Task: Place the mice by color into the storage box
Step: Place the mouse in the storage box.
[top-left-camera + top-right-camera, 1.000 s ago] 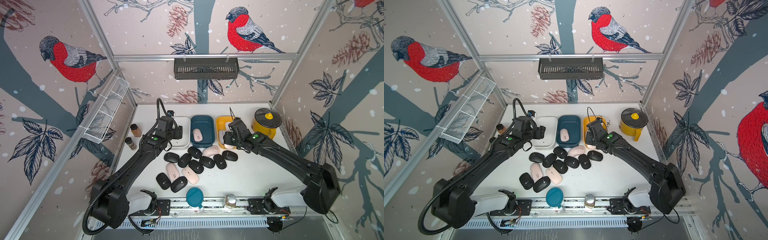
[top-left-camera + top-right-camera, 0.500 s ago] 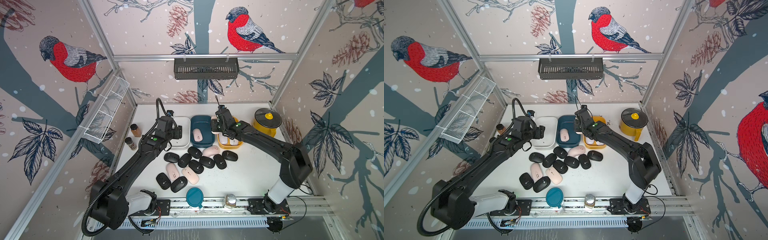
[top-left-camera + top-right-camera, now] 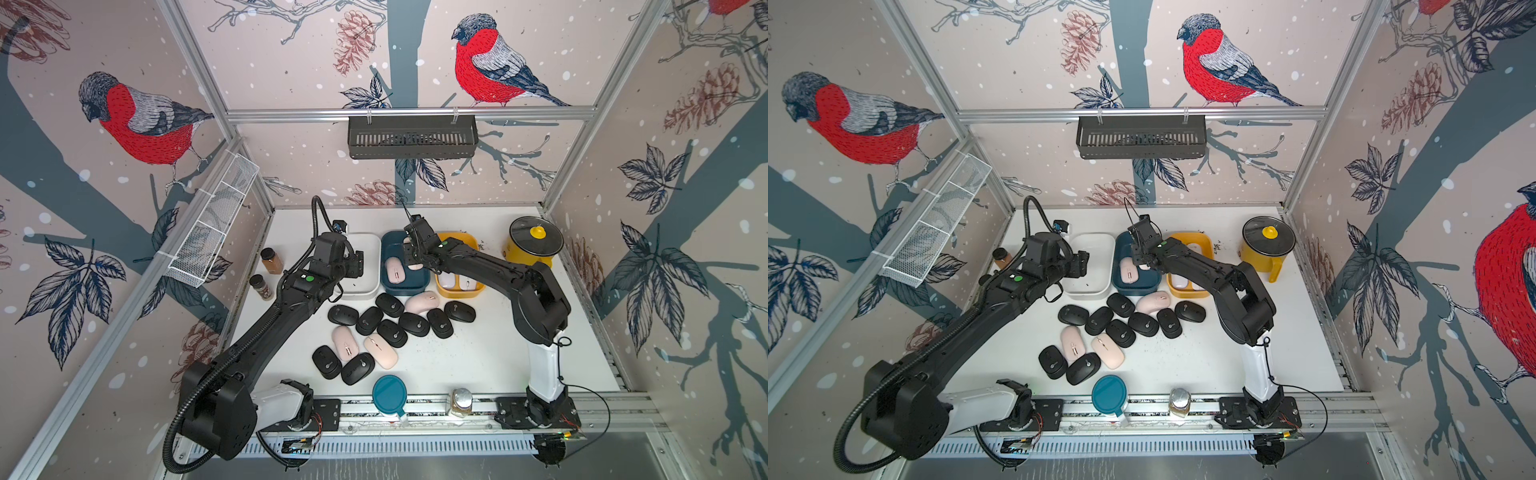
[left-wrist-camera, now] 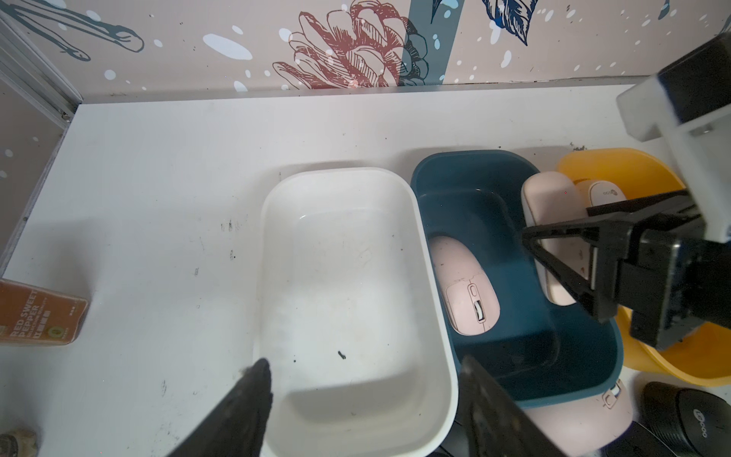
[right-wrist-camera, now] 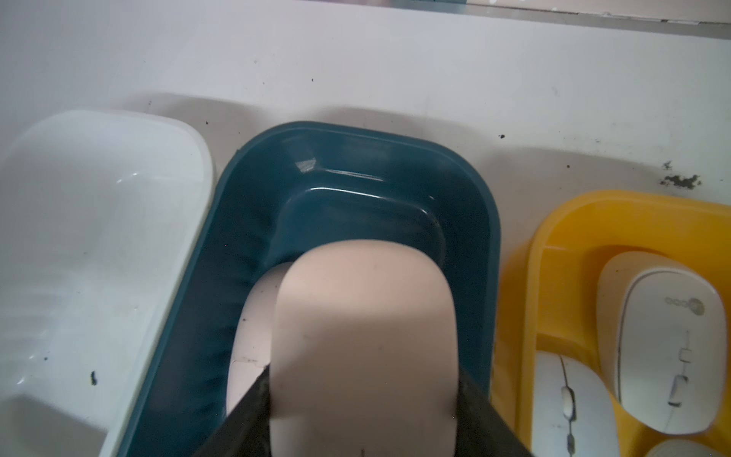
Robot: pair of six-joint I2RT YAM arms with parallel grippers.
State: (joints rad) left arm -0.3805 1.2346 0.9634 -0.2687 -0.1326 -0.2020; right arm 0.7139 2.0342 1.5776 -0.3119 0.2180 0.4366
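Note:
My right gripper (image 5: pixel 364 380) is shut on a pink mouse (image 5: pixel 364 336) and holds it over the blue storage box (image 5: pixel 253 190). A second pink mouse (image 3: pixel 395 270) lies inside that box. In a top view the right gripper (image 3: pixel 413 259) hangs above the box's right half. My left gripper (image 4: pixel 364 362) is open with nothing between its fingers, above the bare white box (image 4: pixel 340 253). The yellow box (image 3: pixel 459 293) holds white mice (image 3: pixel 446 281). On the table lie several black mice (image 3: pixel 392 332) and three pink ones (image 3: pixel 422 301), (image 3: pixel 344 343), (image 3: pixel 380 351).
Two spice jars (image 3: pixel 271 260), (image 3: pixel 259 286) stand left of the white box. A yellow lidded pot (image 3: pixel 534 245) sits at the back right. A teal lid (image 3: pixel 389 395) and a small jar (image 3: pixel 460 402) stand by the front rail. A wire basket (image 3: pixel 212 232) hangs on the left wall.
My right arm has swung left from in front of the yellow box to above the blue box, carrying the pink mouse. The left arm has not moved.

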